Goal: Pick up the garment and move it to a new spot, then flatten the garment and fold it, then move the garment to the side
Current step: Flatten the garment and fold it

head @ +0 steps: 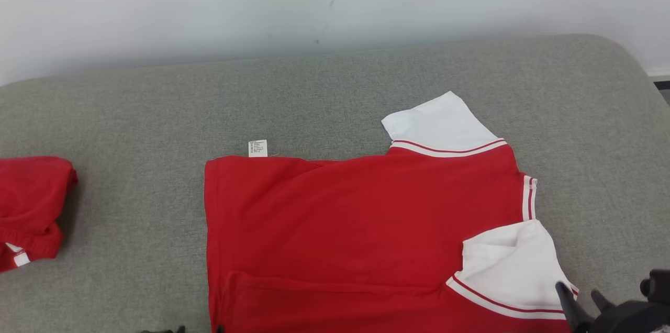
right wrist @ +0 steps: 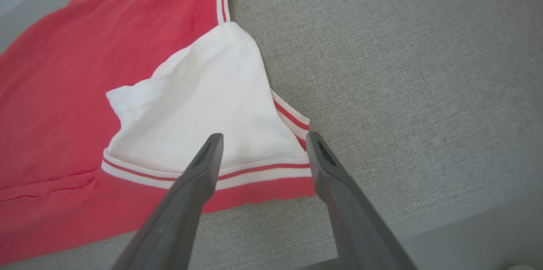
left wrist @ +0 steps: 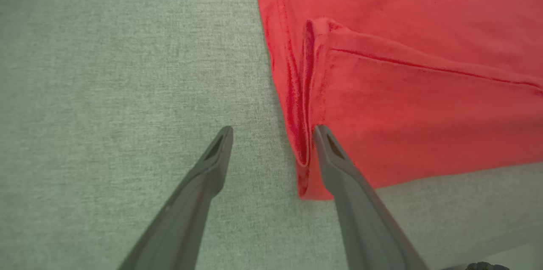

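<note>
Evidently the red knit shirt with white sleeves (head: pixel 356 218) lay spread on the grey fabric cushion (head: pixel 157 113), its length running left-right; the left gripper (left wrist: pixel 273 130) gaped over the near hem corner (left wrist: pixel 309 185), the right gripper (right wrist: pixel 263 136) over the near sleeve (right wrist: pixel 203 104).

The left gripper (left wrist: pixel 273 127) reaches forward and down on two long dark fingers (left wrist: pixel 199 185), its jaws spread wide and clamped on nothing. The right gripper (right wrist: pixel 265 134) has the same pose, jaws parted and holding nothing. In the head view its fingers rise from the lower right corner, tilted leftward.
</note>
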You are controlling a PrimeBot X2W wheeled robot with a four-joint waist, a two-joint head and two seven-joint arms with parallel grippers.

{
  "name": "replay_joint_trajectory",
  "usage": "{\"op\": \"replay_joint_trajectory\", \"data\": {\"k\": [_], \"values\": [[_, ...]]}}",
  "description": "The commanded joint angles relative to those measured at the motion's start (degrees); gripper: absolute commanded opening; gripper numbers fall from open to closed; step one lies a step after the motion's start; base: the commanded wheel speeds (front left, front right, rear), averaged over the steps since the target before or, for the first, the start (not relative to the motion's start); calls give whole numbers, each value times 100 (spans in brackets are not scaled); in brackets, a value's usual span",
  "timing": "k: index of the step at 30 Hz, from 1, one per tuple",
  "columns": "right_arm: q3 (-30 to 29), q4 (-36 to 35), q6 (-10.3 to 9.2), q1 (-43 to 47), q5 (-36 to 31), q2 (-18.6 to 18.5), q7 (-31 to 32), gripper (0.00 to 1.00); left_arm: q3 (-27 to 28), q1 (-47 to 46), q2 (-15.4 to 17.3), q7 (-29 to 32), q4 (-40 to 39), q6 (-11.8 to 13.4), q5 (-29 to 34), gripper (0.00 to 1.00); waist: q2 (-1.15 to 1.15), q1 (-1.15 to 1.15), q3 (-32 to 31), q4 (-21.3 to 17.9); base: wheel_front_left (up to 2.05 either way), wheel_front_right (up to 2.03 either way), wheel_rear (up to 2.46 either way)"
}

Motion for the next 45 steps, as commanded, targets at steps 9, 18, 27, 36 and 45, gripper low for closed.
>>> {"op": "replay_joint_trajectory", "data": {"k": [9,18,27,36,45], "values": [[383,-306,-1,-851,-117,-371,93,100,386,-400,306,-19,-363,-48,-143,100,0,0,114,39,0,0,0],[1045,290,-1,-2616,274,-843,663,100,543,-1663,380,718,-183,-284,-275,100,0,0,561,12,0,0,0],[1464,1378,-1,-4270,171,-1071,645,100,432,-3191,159,1353,651,-658,-229,100,0,0,1120,135,0,0,0],[1762,2257,-1,-5101,44,-1078,221,100,238,-4040,-64,1766,1358,-887,-164,100,0,0,1381,233,0,0,0],[1926,2617,-1,-5219,148,-1184,-15,100,119,-4435,-250,1835,1806,-1054,-145,100,0,0,1456,224,0,0,0]]}}
